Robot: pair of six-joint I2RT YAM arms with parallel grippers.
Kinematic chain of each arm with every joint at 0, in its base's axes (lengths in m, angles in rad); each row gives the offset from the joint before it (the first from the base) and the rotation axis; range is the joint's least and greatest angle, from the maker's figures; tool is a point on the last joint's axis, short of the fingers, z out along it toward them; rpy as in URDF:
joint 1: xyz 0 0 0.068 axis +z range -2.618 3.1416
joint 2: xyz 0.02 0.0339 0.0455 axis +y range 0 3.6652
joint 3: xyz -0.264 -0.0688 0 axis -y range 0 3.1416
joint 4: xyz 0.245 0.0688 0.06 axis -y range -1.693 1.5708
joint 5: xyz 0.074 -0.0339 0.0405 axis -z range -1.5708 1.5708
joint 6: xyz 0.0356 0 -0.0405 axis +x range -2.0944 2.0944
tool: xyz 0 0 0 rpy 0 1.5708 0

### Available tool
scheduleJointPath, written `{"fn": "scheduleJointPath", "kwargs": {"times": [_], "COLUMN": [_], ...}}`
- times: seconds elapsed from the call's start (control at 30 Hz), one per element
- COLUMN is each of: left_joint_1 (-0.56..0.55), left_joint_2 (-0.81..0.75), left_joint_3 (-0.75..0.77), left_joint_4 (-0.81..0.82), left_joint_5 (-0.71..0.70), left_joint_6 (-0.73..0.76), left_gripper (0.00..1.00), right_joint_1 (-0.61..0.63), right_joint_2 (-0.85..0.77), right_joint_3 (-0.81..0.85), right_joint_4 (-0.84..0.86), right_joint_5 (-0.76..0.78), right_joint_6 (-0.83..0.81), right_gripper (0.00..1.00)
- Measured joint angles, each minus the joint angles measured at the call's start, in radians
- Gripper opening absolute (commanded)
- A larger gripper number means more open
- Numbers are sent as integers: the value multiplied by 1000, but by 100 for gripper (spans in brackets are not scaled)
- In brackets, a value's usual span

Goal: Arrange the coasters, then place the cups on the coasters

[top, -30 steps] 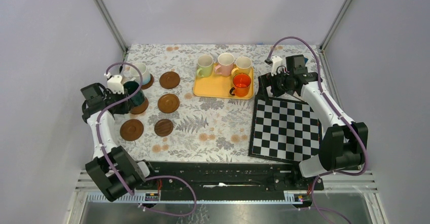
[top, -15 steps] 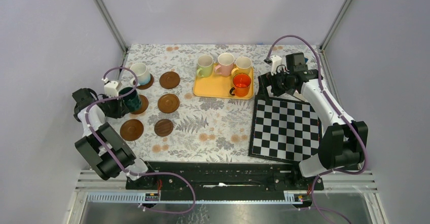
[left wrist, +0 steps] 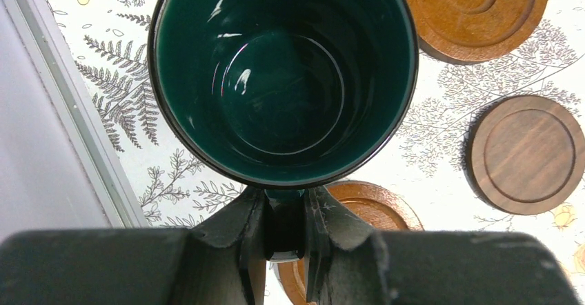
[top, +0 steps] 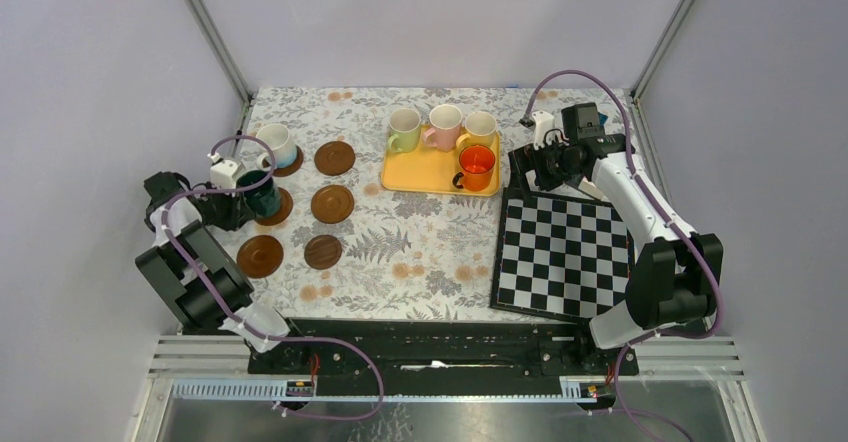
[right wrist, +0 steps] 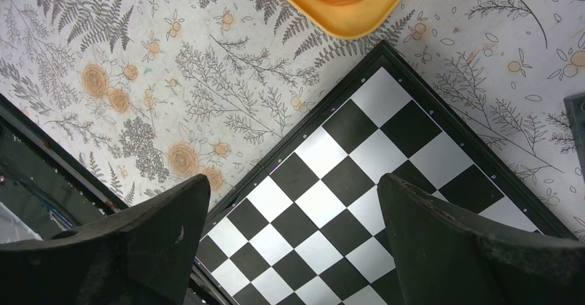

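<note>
My left gripper (top: 244, 202) is shut on the handle of the dark green cup (top: 263, 193), which sits upright over a brown coaster (top: 281, 212); I cannot tell whether it touches. From the left wrist the cup (left wrist: 283, 77) fills the view, its handle pinched between my fingers (left wrist: 243, 229), with that coaster (left wrist: 365, 207) below. A pale cup (top: 277, 144) stands on the far-left coaster. Several bare coasters (top: 335, 158) (top: 332, 203) (top: 260, 256) (top: 323, 251) lie nearby. Light green (top: 404, 129), pink (top: 444, 125), yellow (top: 480, 127) and orange (top: 476, 166) cups stand on the tray. My right gripper (top: 535, 167) hangs open, holding nothing.
The yellow tray (top: 420, 174) lies at the back centre. A black-and-white chequered board (top: 562, 252) covers the right side; its corner (right wrist: 359, 181) is under my right gripper (right wrist: 293, 215). A metal frame post (left wrist: 62, 105) runs close along the left of the dark green cup.
The left arm's elbow has swung out to the left and away from the near edge while the dark green cup stayed over its coaster. The right arm has barely moved.
</note>
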Motion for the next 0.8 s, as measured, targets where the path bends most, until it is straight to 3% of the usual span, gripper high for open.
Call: {"fn": "scheduleJointPath", "kwargs": {"times": [0.53,0.8], "left_joint_1": [0,0], "left_joint_2": [109,113], "left_joint_3": [15,16], "left_joint_4": [70,71], "left_joint_5": [0,0], "left_joint_6": [18,26], "left_gripper": [0,6], "right_joint_1": [0,0], "right_joint_2": [8,10], "right_joint_3": [14,15], "right_joint_4": [-26,-28], "right_joint_5": [3,10], "right_joint_6": [-1,-1], "right_gripper": [98,98]}}
